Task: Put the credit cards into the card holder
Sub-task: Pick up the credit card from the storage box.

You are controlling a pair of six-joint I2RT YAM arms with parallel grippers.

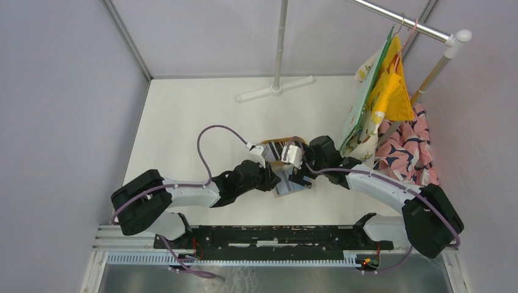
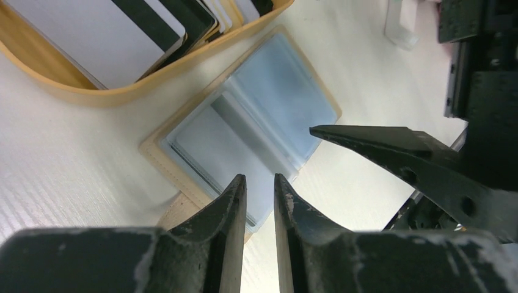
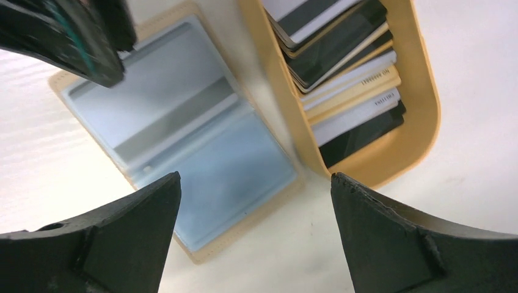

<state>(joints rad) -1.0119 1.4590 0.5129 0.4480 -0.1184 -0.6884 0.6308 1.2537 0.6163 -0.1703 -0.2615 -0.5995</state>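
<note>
Nearest the camera, the rail (image 1: 262, 235) at the bench's near edge carries both arm bases. From the left base, the left arm (image 1: 183, 194) reaches low and rightward to mid-bench, wrist tipped shallowly down. The left hand (image 2: 259, 183) is narrow, its fingers almost together, with nothing visible between them. It hovers over the left edge of the card holder (image 2: 256, 116).

The holder lies opened flat on the bench (image 1: 183, 116), pale blue sleeves up, and a card with a dark stripe shows in one of them. Just beyond it sits the oval wooden tray (image 3: 421, 122); whether the two touch I cannot tell. The credit cards (image 3: 342, 55) stand stacked on edge inside the tray, black, white and tan.

The right hand (image 3: 256, 183) is spread wide and empty above the holder and the tray's end. The right arm (image 1: 379, 183) comes in from the right, elbow bent.

One card seems loaded already, so this looks like the approach to another pick. The next move likely calls for a pinch on one thin card edge while the holder is steadied.

Far right, cloths (image 1: 391, 91) hang from a rack.
</note>
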